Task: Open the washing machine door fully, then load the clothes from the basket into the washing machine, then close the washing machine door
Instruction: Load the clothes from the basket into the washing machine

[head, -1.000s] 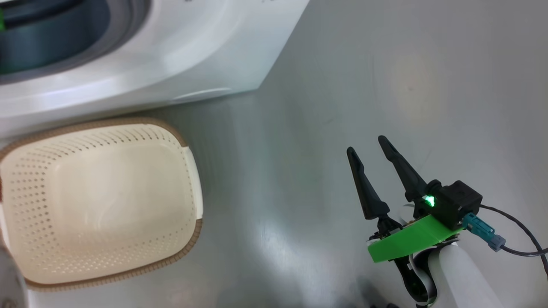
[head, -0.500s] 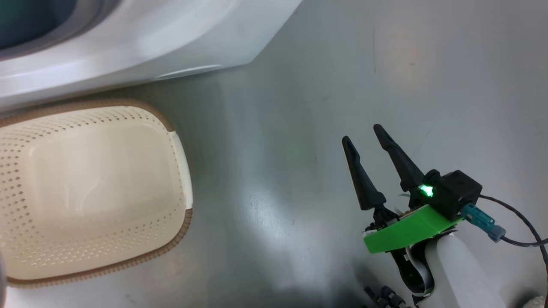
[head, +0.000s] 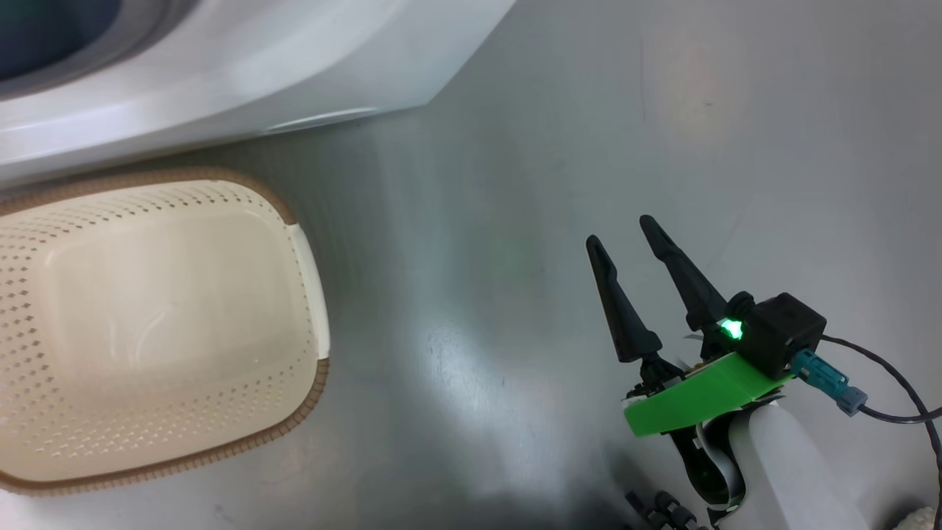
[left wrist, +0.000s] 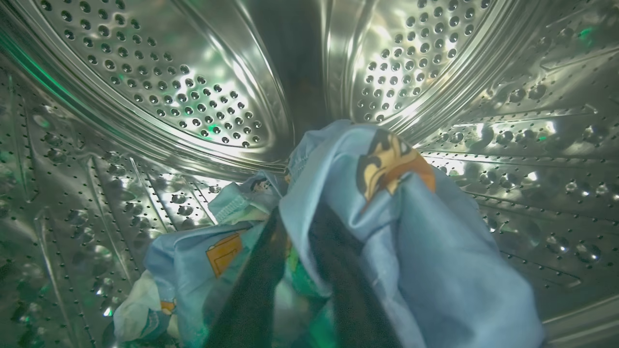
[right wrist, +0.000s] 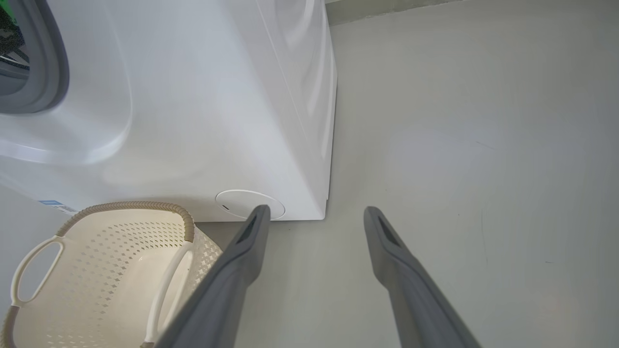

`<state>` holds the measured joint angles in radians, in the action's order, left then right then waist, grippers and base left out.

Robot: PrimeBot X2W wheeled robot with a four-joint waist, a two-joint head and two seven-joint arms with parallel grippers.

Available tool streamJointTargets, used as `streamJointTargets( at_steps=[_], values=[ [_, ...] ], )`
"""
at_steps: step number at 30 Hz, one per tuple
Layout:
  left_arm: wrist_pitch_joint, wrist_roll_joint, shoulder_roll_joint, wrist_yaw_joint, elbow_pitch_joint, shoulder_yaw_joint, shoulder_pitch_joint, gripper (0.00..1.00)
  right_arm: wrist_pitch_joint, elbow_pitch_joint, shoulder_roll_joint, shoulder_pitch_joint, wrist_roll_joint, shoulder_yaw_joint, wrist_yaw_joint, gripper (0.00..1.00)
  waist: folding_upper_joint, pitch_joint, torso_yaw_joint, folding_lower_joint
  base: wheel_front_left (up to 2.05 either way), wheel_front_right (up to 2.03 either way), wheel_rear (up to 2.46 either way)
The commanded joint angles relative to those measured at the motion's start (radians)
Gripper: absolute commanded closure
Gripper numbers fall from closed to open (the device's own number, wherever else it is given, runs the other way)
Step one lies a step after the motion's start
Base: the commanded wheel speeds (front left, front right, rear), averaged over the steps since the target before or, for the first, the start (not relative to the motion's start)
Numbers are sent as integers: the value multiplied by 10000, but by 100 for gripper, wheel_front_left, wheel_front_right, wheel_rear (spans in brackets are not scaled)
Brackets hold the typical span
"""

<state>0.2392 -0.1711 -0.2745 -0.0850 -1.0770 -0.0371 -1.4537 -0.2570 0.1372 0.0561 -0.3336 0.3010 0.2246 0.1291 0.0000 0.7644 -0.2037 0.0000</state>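
Inside the steel perforated drum (left wrist: 169,87) of the washing machine (head: 257,66), the blue clothes (left wrist: 435,251) with orange-brown cartoon prints lie heaped on the drum floor. My left gripper (left wrist: 297,217) is among them with its dark fingers (left wrist: 251,295) slightly parted, so it is open, and the blue fabric is draped over the right finger. The cream basket (head: 305,412) stands on the floor in front of the machine and has nothing in it. My right gripper (head: 620,229) hangs open and holds nothing over the bare floor to the basket's right. The washing machine door is out of view.
The machine's white front (right wrist: 193,96) carries a round white flap (right wrist: 249,204) near its lower corner, just behind the basket (right wrist: 130,207). Grey floor (right wrist: 459,145) stretches away to the right of the machine. A black cable (head: 898,397) trails from my right wrist.
The head view has shifted a little, so machine and basket sit further up and left in it. The right gripper stays open in the same pose.
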Motion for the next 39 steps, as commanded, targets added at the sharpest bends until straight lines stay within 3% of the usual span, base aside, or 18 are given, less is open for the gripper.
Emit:
streamJointTargets(
  at_steps=[1, 27, 39],
  values=[
    [94, -82, -418, -2, 188, 47, 8, 0, -48, -152, -58, 84, -69, 194, 16, 0, 0, -127, 86, 0, 0, 0, 0],
    [224, -353, 241, 108, 1948, 211, 3254, 0, -48, 410, -58, 554, -253, 144, 16, 0, 0, -2654, 876, 0, 0, 0, 0],
    [225, -358, 334, 171, 4612, 505, 6115, 0, -48, 630, -52, 1116, -249, 63, 16, 0, 0, -4178, 1184, 0, 0, 0, 0]
  ],
)
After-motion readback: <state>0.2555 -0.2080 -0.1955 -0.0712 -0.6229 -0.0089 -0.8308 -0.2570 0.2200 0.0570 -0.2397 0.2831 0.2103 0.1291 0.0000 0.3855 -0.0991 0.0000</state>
